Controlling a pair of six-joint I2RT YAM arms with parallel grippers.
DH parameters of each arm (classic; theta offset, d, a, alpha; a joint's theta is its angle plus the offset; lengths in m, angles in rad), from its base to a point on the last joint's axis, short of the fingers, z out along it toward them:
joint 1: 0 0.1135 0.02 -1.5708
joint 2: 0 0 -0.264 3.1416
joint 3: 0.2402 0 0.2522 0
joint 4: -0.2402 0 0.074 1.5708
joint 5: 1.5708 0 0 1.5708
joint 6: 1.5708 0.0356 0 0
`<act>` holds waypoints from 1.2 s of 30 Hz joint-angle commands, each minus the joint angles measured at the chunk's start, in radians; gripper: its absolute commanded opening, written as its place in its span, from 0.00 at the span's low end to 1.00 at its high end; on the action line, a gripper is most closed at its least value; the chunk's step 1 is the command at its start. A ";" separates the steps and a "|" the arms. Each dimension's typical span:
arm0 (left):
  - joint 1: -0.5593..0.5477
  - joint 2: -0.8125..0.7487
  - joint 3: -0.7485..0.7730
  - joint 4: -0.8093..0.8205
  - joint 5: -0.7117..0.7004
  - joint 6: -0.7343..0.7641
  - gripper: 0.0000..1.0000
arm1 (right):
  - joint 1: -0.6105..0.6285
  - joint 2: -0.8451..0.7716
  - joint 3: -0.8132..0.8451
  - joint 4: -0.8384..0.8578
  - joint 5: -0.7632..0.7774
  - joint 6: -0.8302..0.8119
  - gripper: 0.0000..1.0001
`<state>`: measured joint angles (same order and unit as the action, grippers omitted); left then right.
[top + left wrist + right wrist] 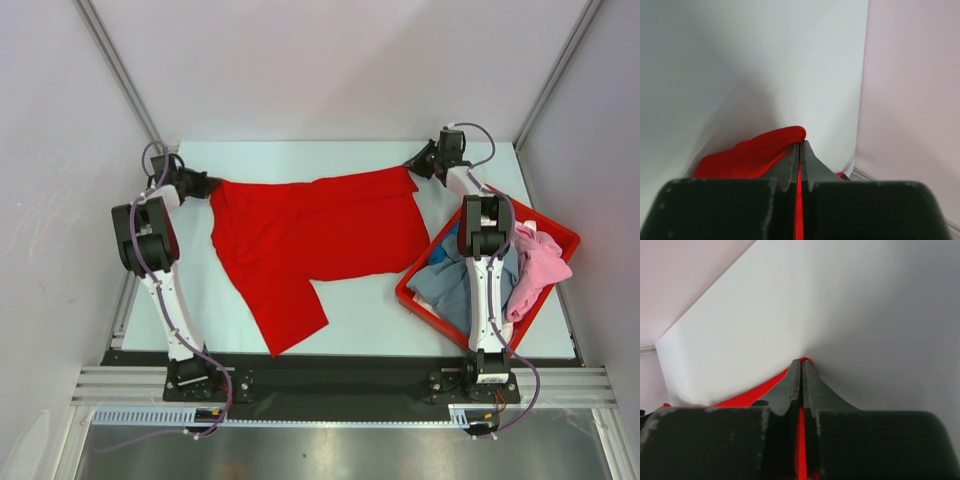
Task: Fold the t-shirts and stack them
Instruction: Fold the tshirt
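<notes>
Nearest the wrist cameras, both pairs of jaws are seen pressed together with red cloth pinched between them: the left jaws are clamped on one far corner of the red t-shirt (320, 235), the right jaws on the other. The shirt is held taut between the two grips, its long axis running along the far edge of the worktop (300, 160). The rest of the cloth lies flat toward the near edge, one flap reaching closest to the left arm (150, 240). Each held corner lies directly at its own jaws, so neither arm is judged nearer. Any coming pull or fold would be expected to turn on both grips travelling together a short way, then letting go.

At the right edge a red bin (550, 220) is set just beside the shirt's hem; contact cannot be told. A grey-blue shirt (445, 285) and a pink shirt (540, 265) are piled in it under the right arm (485, 260). The bin could catch the hem.
</notes>
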<state>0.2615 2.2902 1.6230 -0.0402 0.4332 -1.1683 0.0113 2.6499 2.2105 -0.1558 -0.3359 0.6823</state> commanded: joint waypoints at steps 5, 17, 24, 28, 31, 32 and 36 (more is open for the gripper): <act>0.059 0.077 0.054 0.177 0.038 -0.039 0.00 | -0.004 -0.015 -0.029 0.243 0.118 0.062 0.00; 0.071 0.199 0.208 0.208 0.038 -0.097 0.01 | 0.004 0.113 0.118 0.257 0.109 0.144 0.00; 0.071 0.183 0.302 0.051 0.018 0.042 0.57 | -0.002 0.093 0.179 0.162 0.100 0.079 0.33; 0.068 0.121 0.319 -0.032 0.032 0.149 0.75 | -0.037 0.010 0.178 -0.013 0.130 -0.003 0.52; 0.058 0.072 0.314 -0.121 0.029 0.252 0.75 | -0.045 -0.070 0.164 -0.174 0.146 -0.075 0.53; 0.055 0.028 0.302 -0.166 0.021 0.278 0.75 | -0.045 -0.096 0.150 -0.209 0.147 -0.093 0.53; 0.028 -0.115 0.181 -0.220 -0.002 0.400 0.68 | -0.031 -0.240 0.008 -0.336 0.146 -0.199 0.45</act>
<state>0.3084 2.3611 1.8503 -0.1802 0.4507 -0.9253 -0.0326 2.5805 2.2726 -0.3428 -0.2012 0.5999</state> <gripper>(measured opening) 0.706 0.466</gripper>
